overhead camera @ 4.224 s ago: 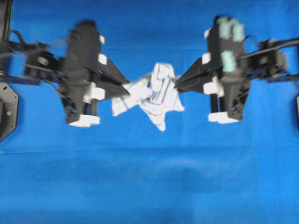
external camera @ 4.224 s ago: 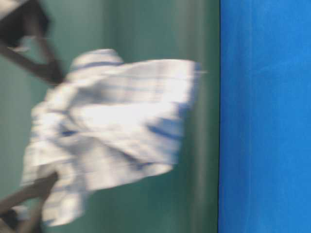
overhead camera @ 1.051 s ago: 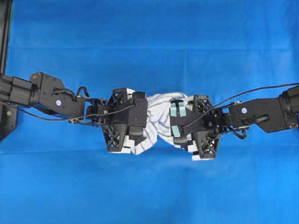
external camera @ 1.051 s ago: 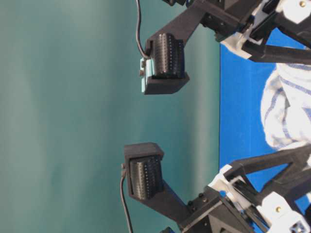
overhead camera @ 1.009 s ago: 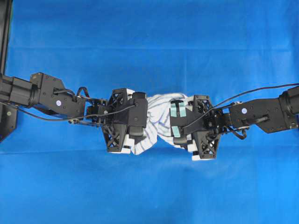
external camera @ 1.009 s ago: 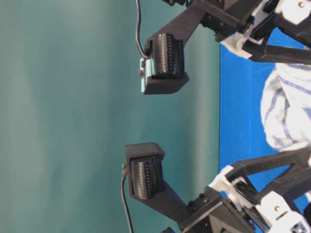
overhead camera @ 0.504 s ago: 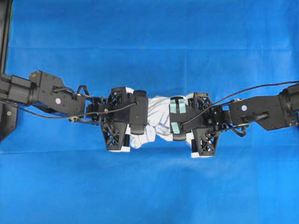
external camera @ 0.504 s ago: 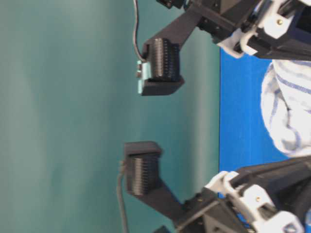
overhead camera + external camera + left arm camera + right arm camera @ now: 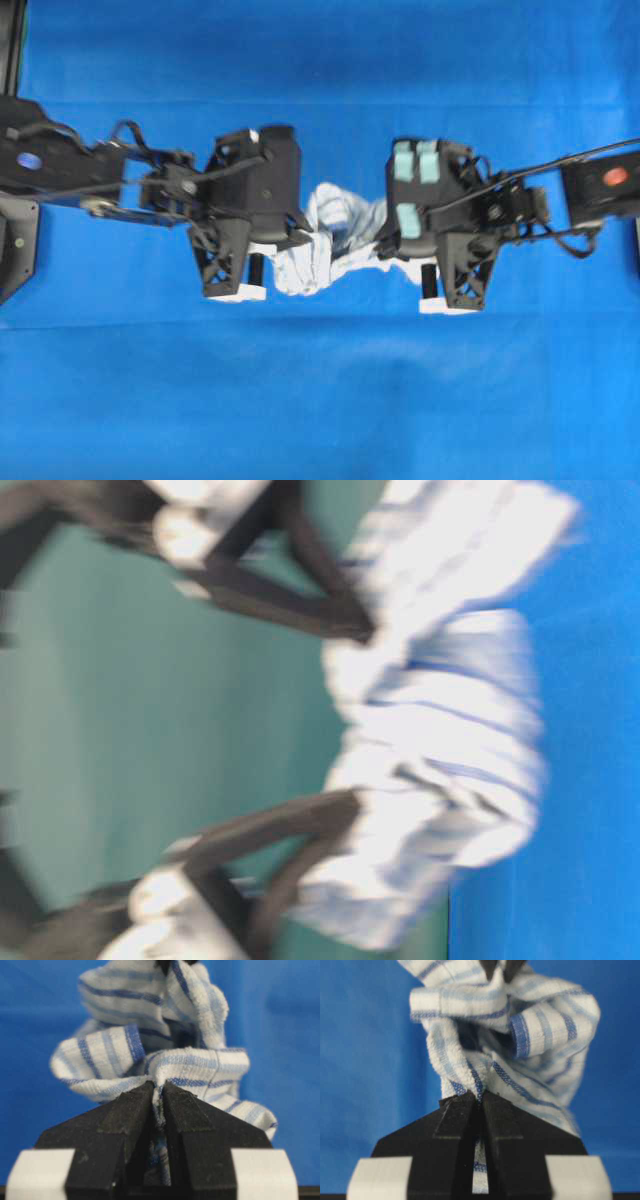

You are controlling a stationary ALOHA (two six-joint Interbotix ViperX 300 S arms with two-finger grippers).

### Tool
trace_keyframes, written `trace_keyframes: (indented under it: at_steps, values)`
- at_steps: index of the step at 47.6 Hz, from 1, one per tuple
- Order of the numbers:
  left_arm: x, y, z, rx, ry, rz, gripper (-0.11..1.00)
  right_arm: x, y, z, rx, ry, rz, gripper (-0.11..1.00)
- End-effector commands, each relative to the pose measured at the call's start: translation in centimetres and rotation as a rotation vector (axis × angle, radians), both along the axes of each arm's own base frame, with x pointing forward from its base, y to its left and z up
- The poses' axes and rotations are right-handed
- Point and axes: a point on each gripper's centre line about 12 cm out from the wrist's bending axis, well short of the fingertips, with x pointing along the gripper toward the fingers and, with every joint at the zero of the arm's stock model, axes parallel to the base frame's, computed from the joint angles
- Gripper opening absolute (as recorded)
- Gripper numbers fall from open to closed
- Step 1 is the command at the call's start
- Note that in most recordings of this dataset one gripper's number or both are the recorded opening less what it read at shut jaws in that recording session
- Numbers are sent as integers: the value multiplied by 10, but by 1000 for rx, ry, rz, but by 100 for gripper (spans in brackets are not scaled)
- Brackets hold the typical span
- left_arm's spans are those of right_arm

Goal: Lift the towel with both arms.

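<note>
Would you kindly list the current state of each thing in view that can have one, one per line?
towel: bunched and crumpled, pinched at opposite ends, strung between the two grippers.
left gripper: shut on a fold of the towel.
right gripper: shut on the towel's other end.
tablecloth: spread flat under the arms.

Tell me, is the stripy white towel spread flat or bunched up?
Bunched up. The small white blue-striped towel hangs crumpled in folds, pinched between both grippers.
</note>
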Motion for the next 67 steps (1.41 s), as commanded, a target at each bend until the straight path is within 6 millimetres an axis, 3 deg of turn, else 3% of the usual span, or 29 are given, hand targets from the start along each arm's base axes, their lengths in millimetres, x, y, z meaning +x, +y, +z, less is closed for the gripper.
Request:
trace_keyframes:
  at_steps: [1, 14, 22, 29, 58, 60, 64, 67]
  values:
    - [-7, 1, 52, -5, -87, 1, 5, -2, -3, 43, -3, -66, -7, 4]
    - [-26, 1, 133, -4, -192, -3, 5, -13, -6, 127, -13, -127, -18, 4]
    - [-36, 2, 169, -1, -223, -6, 5, -29, -9, 174, -31, -175, -29, 4]
    - [-43, 4, 190, 2, -240, -2, 5, -39, -12, 196, -47, -220, -37, 4]
    - [-43, 6, 188, 19, -234, -2, 7, -35, -12, 190, -68, -203, -23, 5]
    - [-43, 7, 188, 19, -235, 0, 12, -35, -12, 190, -68, -201, -23, 5]
    - [-43, 7, 188, 17, -240, 1, 35, -34, -12, 189, -69, -198, -25, 6]
    - [-46, 7, 188, 20, -243, -1, 54, -31, -13, 184, -72, -185, -28, 17]
